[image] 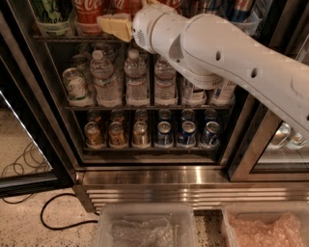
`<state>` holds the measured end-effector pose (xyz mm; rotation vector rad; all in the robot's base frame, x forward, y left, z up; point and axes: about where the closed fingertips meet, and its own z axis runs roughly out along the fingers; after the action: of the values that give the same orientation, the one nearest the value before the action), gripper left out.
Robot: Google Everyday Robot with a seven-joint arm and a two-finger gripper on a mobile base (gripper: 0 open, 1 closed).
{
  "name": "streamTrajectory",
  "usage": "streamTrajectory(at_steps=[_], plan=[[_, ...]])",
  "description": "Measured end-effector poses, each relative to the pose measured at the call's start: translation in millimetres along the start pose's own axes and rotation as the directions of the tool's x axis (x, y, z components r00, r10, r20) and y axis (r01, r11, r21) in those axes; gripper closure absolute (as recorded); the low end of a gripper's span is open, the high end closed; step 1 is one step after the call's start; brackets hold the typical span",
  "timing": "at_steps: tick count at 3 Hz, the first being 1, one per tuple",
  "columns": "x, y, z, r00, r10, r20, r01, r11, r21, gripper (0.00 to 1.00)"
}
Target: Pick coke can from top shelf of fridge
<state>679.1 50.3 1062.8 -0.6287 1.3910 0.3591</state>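
The fridge (44, 120) stands open in front of me, black-framed with wire racks. On the top shelf (58, 37) stand red coke cans, cut off by the frame's top edge: one (89, 11) at the left and another (124, 6) just behind my gripper. My gripper (115, 27), with yellowish pads, is at the front of the top shelf, right in front of these cans and level with their lower halves. The white arm (227, 58) reaches in from the right and hides the right part of the top shelf.
A green-and-white can (50, 11) stands left of the coke cans. Water bottles (135, 77) fill the middle rack, small gold cans (116, 135) and blue cans (186, 134) the lower one. Below are the steel slatted base (193, 187), two clear bins (145, 226) and a floor cable (58, 219).
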Motion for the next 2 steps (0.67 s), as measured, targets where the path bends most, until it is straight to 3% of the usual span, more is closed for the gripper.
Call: streamTrajectory(at_steps=[2], plan=[[0.4,-12.4,3.7,1.0,0.022,0.007,-0.022,0.9992,0.034,0.22]])
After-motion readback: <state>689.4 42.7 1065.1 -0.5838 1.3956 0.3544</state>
